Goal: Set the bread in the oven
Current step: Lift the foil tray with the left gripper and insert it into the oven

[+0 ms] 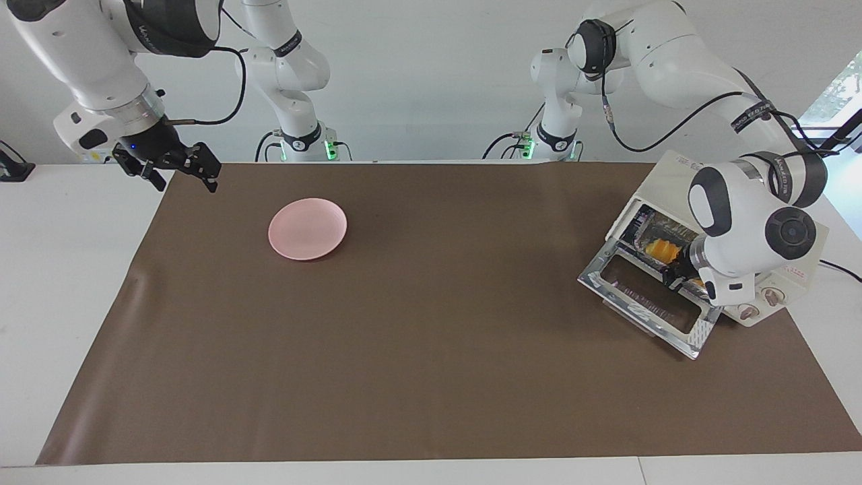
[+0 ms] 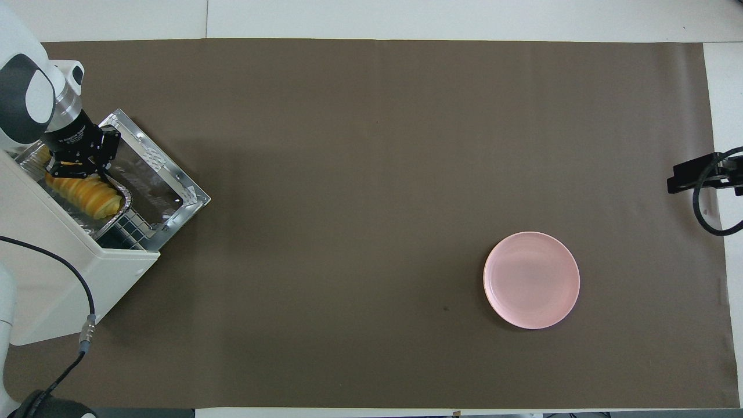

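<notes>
The oven (image 1: 673,170) (image 2: 52,255) stands at the left arm's end of the table with its glass door (image 1: 640,296) (image 2: 157,174) dropped open. A yellow-orange ridged bread (image 1: 660,250) (image 2: 87,194) lies in a crinkled foil tray (image 2: 123,204), and both sit mostly inside the oven's mouth on the wire rack. My left gripper (image 1: 681,271) (image 2: 75,169) is shut at the tray's rim by the end of the bread; I cannot tell whether it pinches the foil. My right gripper (image 1: 178,165) (image 2: 696,177) waits open over the mat's edge at the right arm's end.
A round pink plate (image 1: 308,228) (image 2: 531,280) lies on the brown mat toward the right arm's end. The oven's open door juts out over the mat. A black cable (image 2: 87,296) runs over the oven's top.
</notes>
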You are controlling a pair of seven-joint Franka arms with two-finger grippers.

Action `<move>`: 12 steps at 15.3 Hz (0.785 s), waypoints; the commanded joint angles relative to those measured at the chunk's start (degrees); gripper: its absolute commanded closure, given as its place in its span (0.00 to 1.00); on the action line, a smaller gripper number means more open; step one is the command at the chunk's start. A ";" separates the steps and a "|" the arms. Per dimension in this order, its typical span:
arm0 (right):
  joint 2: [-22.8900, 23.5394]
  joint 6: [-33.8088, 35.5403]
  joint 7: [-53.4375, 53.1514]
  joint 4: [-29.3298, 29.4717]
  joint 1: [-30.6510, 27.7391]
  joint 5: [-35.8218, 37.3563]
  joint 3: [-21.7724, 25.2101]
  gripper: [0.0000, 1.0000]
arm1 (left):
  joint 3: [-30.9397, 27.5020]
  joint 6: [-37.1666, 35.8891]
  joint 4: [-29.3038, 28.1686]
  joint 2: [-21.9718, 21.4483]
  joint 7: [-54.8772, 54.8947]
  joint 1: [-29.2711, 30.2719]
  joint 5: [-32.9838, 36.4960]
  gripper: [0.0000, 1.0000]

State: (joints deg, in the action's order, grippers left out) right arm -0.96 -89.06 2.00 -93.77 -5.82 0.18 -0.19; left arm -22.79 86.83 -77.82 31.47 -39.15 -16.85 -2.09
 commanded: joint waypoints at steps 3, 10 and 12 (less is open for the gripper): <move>-0.80 0.56 0.29 -0.62 -0.42 0.43 -0.42 0.00 | 0.12 5.45 -7.60 -4.13 -0.04 -1.87 2.70 1.00; -0.80 0.56 0.29 -0.62 -0.42 0.43 -0.42 0.00 | 0.03 5.90 -8.40 -4.48 -0.13 -1.87 4.36 1.00; -0.80 0.56 0.29 -0.62 -0.42 0.43 -0.42 0.00 | 0.03 5.89 -8.75 -4.66 -0.05 -1.96 4.81 1.00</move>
State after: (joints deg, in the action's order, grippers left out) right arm -0.96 -89.06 2.00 -93.77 -5.82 0.18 -0.19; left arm -22.56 91.25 -83.14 29.40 -39.15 -17.91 0.97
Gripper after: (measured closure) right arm 0.000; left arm 0.982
